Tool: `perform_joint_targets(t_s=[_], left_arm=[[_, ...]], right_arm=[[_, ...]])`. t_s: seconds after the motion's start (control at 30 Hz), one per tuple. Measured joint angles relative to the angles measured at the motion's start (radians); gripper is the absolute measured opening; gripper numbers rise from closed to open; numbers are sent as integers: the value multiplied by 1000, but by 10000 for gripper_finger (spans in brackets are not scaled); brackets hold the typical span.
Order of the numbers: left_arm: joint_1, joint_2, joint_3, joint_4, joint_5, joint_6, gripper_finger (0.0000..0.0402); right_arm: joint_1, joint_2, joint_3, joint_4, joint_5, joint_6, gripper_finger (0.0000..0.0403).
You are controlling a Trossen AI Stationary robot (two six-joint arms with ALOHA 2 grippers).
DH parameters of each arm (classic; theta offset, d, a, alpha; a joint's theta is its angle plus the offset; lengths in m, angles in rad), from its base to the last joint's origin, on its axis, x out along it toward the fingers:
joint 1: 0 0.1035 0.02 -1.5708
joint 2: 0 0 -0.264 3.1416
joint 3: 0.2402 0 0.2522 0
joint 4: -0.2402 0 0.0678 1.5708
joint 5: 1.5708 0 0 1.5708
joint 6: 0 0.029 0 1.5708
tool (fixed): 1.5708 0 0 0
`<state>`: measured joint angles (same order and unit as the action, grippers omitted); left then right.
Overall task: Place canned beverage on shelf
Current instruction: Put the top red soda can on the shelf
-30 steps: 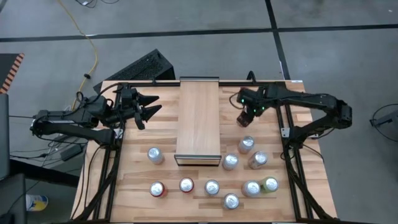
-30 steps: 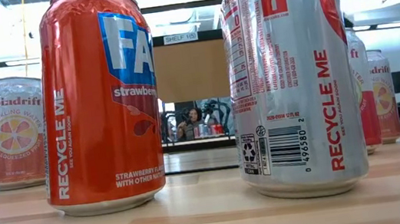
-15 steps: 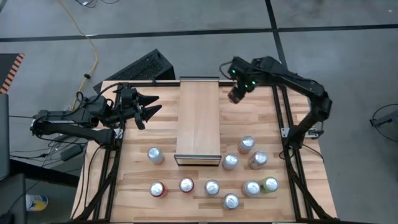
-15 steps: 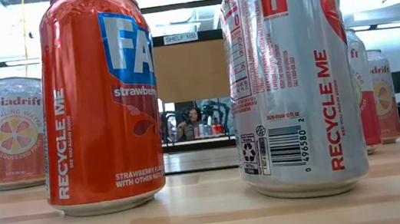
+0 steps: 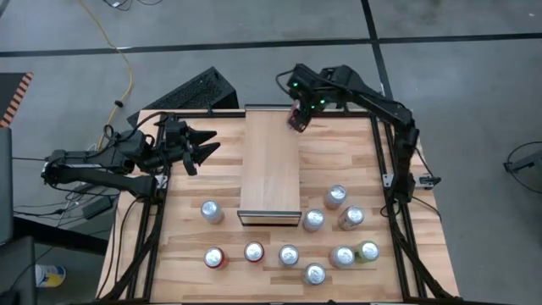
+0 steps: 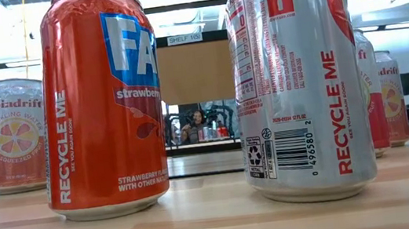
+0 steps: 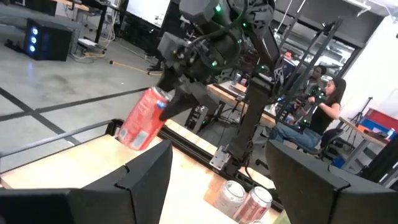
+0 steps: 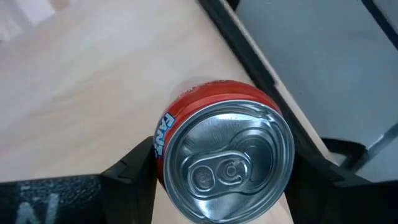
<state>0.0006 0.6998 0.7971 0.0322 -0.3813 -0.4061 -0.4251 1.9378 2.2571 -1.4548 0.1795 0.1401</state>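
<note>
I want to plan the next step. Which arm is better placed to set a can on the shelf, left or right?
The right. Its claw is shut on a red can, held in the air at the far right corner of the shelf. The left claw is open and empty, off to the shelf's left side.

Held can [image 8: 224, 155] was red w/ silver top, shelf [image 5: 270, 165] light wood w/ dark front edge, front can [image 6: 104, 104] orange-red w/ blue logo patch, neighbour can [image 6: 299, 78] silver w/ red print

arms: dark, jointed | right wrist: green lights | left claw [image 5: 201, 146]: black pointed fingers
</note>
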Motion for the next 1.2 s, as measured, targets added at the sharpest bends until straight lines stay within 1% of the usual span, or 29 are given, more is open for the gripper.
perform_joint_targets(t_s=[0.2,0.53,0.63,0.83,0.9,1.0,1.2], left_arm=[[0,0,0,0,0,-2,247],[0,0,0,0,0,0,247],[0,0,0,0,0,1,247],[0,0,0,0,0,1,247],[0,0,0,0,0,1,247],[0,0,0,0,0,1,247],[0,0,0,0,0,2,247]], right_arm=[[42,80,56,-35,2,-45,251],[77,95,61,-24,6,-113,252],[78,95,61,-24,5,-129,268],[83,96,59,-1,1,-149,340],[83,96,59,10,0,-149,357],[83,96,59,33,1,-149,365],[83,73,57,103,2,-148,360]])
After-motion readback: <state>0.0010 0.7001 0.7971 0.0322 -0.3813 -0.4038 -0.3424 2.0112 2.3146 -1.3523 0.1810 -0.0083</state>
